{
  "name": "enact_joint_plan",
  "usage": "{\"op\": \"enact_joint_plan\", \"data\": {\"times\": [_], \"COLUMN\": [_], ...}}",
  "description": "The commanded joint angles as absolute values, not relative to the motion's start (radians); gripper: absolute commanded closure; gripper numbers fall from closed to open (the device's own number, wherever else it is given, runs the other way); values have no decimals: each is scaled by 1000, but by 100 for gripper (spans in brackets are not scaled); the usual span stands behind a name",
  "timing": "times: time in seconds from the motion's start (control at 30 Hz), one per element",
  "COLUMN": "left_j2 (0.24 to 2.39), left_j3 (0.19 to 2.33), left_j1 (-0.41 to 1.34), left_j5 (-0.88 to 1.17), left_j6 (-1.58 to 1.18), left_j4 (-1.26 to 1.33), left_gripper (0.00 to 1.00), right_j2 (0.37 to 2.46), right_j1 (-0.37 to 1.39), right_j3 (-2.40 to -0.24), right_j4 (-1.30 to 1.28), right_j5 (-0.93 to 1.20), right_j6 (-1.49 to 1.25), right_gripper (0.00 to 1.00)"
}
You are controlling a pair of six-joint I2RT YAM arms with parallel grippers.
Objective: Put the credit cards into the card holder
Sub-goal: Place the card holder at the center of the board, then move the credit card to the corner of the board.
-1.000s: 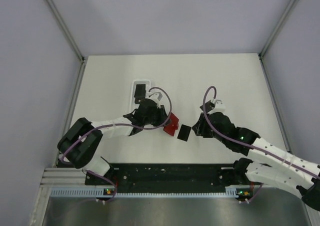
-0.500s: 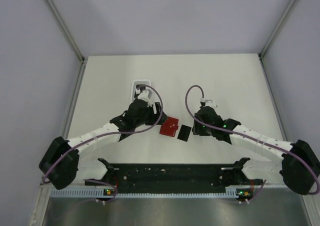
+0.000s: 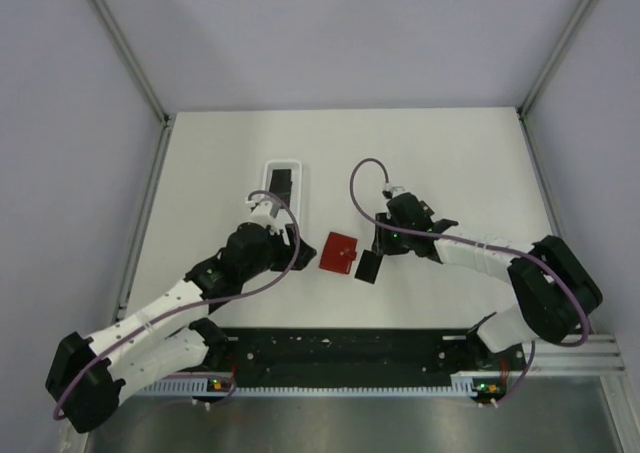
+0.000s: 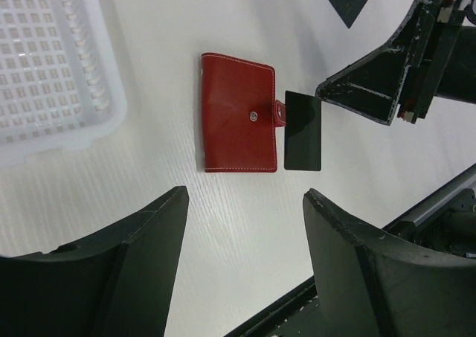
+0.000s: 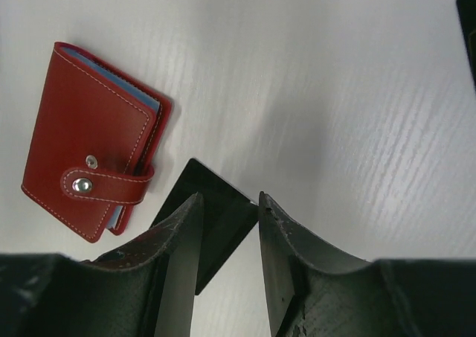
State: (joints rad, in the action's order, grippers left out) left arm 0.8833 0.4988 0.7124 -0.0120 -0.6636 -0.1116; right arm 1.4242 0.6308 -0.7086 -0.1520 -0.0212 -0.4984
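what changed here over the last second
The left gripper let go of the wallet and pulled back toward its base, jaws open. The wallet, tilted up before, now lies flat and closed on the table. The right gripper shifted a little left, so it now sits over a corner of the card. The card and the tray stayed where they were.
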Motion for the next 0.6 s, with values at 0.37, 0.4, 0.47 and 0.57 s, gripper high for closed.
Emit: {"op": "enact_joint_plan", "data": {"times": [0.37, 0.4, 0.47, 0.57], "left_j2": [830, 828, 819, 802], "left_j3": [453, 449, 439, 408], "left_j1": [716, 716, 716, 721], "left_j5": [34, 38, 49, 63], "left_j6": [-680, -678, -681, -690], "left_j4": [-124, -124, -121, -112], "left_gripper": [33, 34, 36, 38], "right_j2": [1577, 1575, 1568, 1551], "right_j1": [614, 615, 620, 640], "right_j3": [-730, -729, -721, -710], "right_j4": [-37, -40, -51, -66], "right_j5": [158, 166, 170, 166], "right_j6": [-466, -466, -471, -476], "right_gripper": [66, 66, 67, 68]}}
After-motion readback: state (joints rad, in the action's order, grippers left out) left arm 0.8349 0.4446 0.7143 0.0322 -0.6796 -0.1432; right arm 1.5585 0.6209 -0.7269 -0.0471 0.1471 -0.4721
